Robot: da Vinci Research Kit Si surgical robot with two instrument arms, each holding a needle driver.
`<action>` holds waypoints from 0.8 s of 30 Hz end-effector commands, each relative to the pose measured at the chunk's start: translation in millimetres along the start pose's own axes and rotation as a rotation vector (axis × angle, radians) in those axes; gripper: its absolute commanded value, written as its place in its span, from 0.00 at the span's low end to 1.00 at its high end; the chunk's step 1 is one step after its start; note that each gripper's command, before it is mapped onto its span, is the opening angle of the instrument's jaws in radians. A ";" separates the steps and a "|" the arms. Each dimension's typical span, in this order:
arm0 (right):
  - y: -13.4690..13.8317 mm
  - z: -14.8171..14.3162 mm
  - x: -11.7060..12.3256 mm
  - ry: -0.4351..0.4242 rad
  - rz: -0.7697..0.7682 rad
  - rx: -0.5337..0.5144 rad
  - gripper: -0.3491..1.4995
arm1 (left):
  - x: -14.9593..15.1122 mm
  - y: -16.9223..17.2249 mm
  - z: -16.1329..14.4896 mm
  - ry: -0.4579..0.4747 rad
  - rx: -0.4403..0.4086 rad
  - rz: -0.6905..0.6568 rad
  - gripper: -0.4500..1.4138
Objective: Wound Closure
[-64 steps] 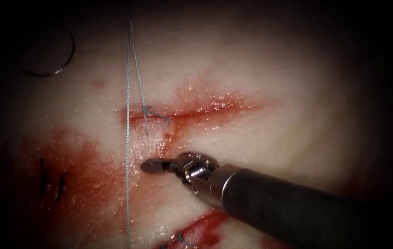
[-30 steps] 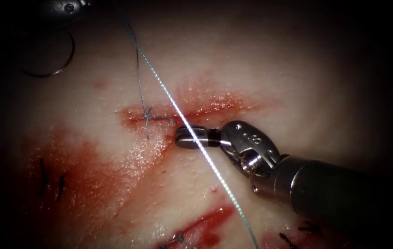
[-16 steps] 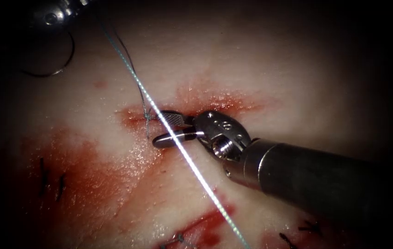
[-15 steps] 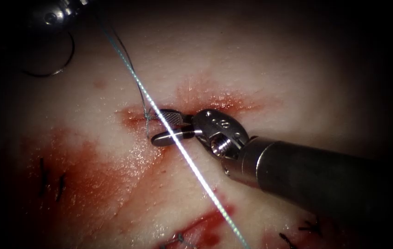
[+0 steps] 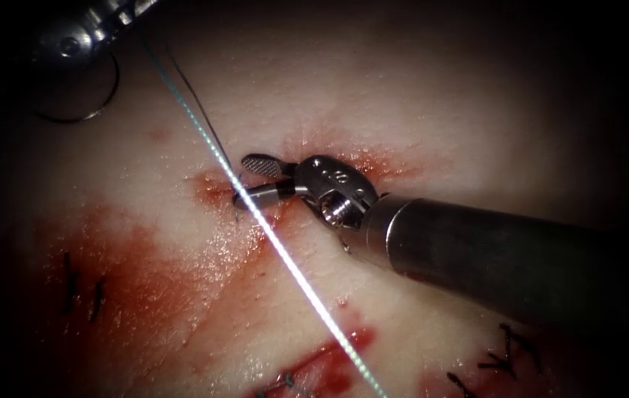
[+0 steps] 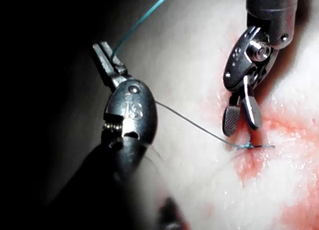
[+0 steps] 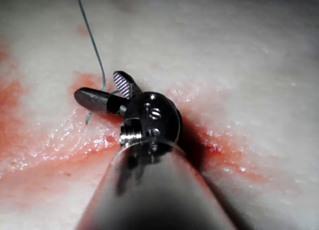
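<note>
My right tool (image 5: 255, 180) sits at the left end of the cut (image 5: 343, 166), its jaws parted wide — one serrated face lifted, the other low against the tissue (image 5: 417, 96) — and they hold nothing. In the right wrist view the same tool (image 7: 107, 90) straddles the short thread end (image 7: 92, 115) beside the knot (image 5: 237, 195), but nothing is clamped between them.

My left tool (image 5: 71, 44) is up at the far left, and in the left wrist view its jaws (image 6: 107, 60) are closed on the thread (image 5: 285, 258), which runs taut from there across the tissue, passing over the right tool's lower jaw. A finer strand (image 6: 189, 123) leads from the left tool's side down to the knot.

The needle (image 5: 100, 96) lies free on the tissue well to the left of the cut, near the left tool, held by neither tool and not in the tissue.

What worries me: the taut strand crosses right over my open jaws, so if I close without checking I judge I could pinch the long strand instead of the short end — or both together. The lower jaw also rests close on the tissue by the knot; pressing down could catch tissue. And hard tension from the left could strain the knot or tear its bite.
</note>
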 end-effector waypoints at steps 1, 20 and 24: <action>0.0 1.6 0.2 0.008 -0.011 -0.001 0.99 | 0.0 -0.5 0.8 0.003 0.004 0.003 0.00; -0.9 5.7 -0.7 0.055 -0.301 0.055 0.99 | 1.8 0.1 0.3 0.005 0.002 0.016 0.00; -1.2 6.1 -0.6 0.067 -0.300 0.059 0.99 | 2.2 0.2 0.2 0.005 0.002 0.022 0.00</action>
